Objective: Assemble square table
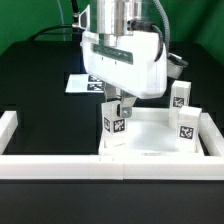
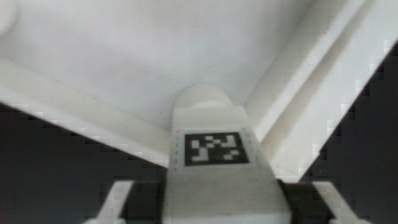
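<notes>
Here, the tabletop [image 1: 150, 135] is seen lying rim-up on the black table [image 1: 30, 70], against the white rails [image 1: 60, 165]. Three legs stand on it: two [image 1: 180, 94] [image 1: 187, 123] at the exterior view's right, and one [image 1: 115, 124] [image 2: 217, 140] clamped upright between the fingers of the gripper [image 1: 117, 104]. The marker board [image 1: 85, 84] lies behind.
</notes>
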Action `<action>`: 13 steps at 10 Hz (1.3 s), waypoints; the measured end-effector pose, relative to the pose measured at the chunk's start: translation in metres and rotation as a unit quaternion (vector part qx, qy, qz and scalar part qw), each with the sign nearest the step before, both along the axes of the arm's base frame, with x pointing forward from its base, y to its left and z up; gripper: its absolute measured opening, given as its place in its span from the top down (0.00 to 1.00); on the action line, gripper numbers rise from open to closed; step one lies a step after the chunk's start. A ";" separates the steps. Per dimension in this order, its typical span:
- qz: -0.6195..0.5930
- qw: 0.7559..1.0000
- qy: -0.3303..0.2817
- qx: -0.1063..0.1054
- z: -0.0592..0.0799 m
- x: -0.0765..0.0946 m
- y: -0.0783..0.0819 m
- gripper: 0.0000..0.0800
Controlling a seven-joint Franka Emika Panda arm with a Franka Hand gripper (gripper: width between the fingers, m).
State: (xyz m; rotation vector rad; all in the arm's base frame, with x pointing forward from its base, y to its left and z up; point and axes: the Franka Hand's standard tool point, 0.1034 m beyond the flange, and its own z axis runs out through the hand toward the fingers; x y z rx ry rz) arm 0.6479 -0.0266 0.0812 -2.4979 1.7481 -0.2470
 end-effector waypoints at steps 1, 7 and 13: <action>-0.038 0.999 -0.001 0.007 0.000 0.000 0.001 0.63; -0.040 0.999 -0.001 0.008 0.000 0.000 0.004 0.22; 0.226 0.973 0.003 -0.048 0.001 0.001 0.004 0.19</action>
